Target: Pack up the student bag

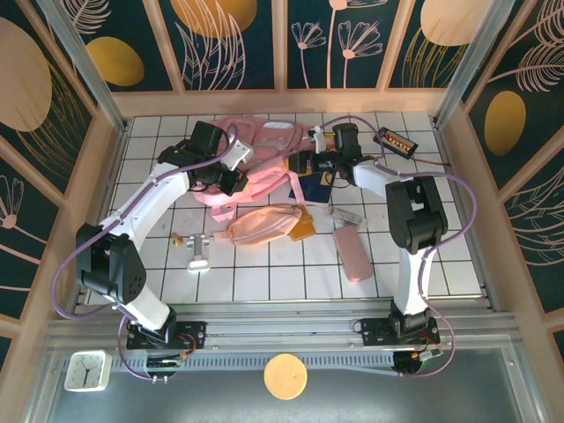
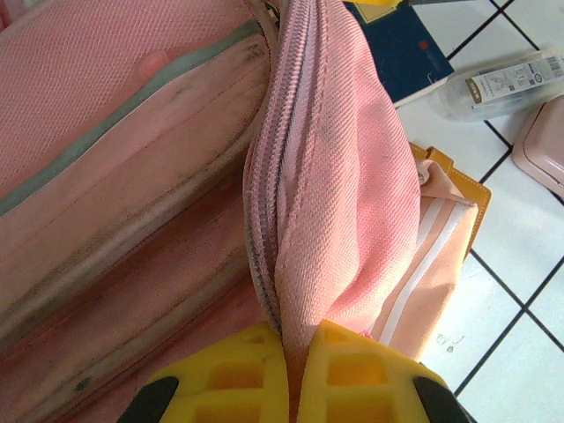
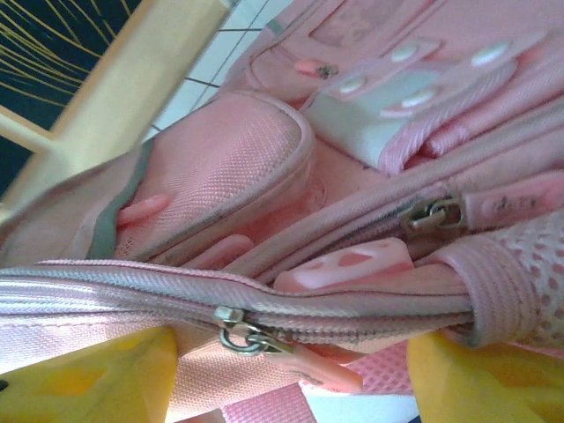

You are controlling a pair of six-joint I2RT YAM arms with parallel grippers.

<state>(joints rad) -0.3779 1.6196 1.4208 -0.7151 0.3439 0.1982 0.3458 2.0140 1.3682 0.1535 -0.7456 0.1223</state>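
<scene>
The top camera looked steeply down from above and behind the arm bases (image 1: 392, 330), far enough to take in the whole tiled table (image 1: 264, 282). Both wrist cameras sat very near, facing the student bag (image 1: 269, 141), which all three views shared

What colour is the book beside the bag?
The book is dark blue, clearest in left wrist view.

Counted one backpack (image 1: 269, 141), one peach pouch (image 1: 262, 225), one slim pink case (image 1: 355, 256) and one navy booklet (image 2: 401, 53). There was also one clear tube (image 2: 502, 84), one mustard wallet (image 1: 304, 229) and one small clock (image 1: 86, 370).
</scene>
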